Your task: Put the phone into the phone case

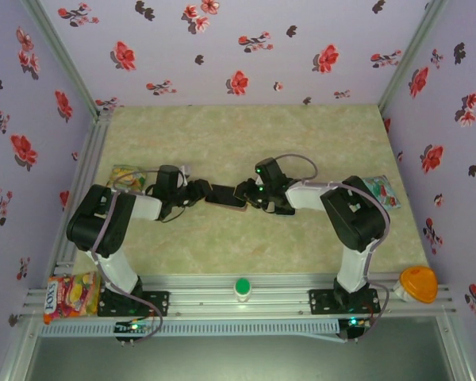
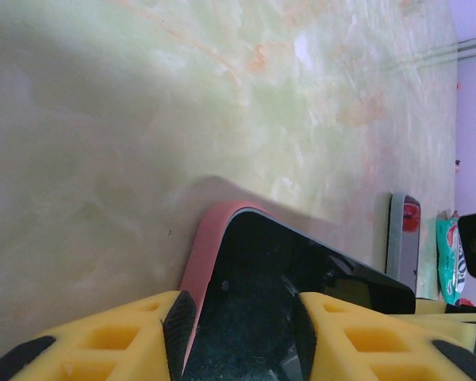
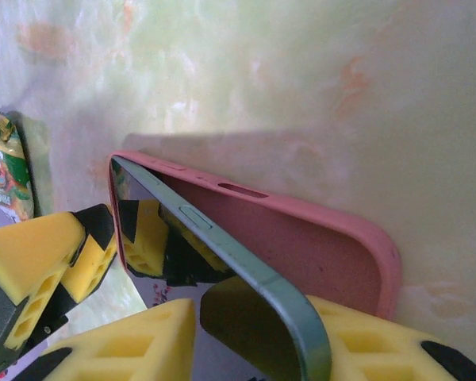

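The dark phone (image 1: 222,193) and the pink phone case (image 1: 232,203) lie mid-table between both grippers. My left gripper (image 1: 200,190) is part open at one end. In its wrist view its jaws (image 2: 239,317) straddle the case's edge, one pad on the outer wall and the other on the phone's screen (image 2: 262,270). My right gripper (image 1: 246,193) is at the other end. There the phone (image 3: 222,238) is tilted: its far end sits in the case (image 3: 301,238) and its near teal edge is raised. That edge passes between my right gripper's (image 3: 254,311) open fingers and leans on the right one.
A green-yellow snack packet (image 1: 127,176) lies behind the left arm and a teal packet (image 1: 381,190) lies by the right arm. A candy bag (image 1: 71,294), a green button (image 1: 242,287) and an orange object (image 1: 418,283) sit along the front rail. Patterned walls enclose the table.
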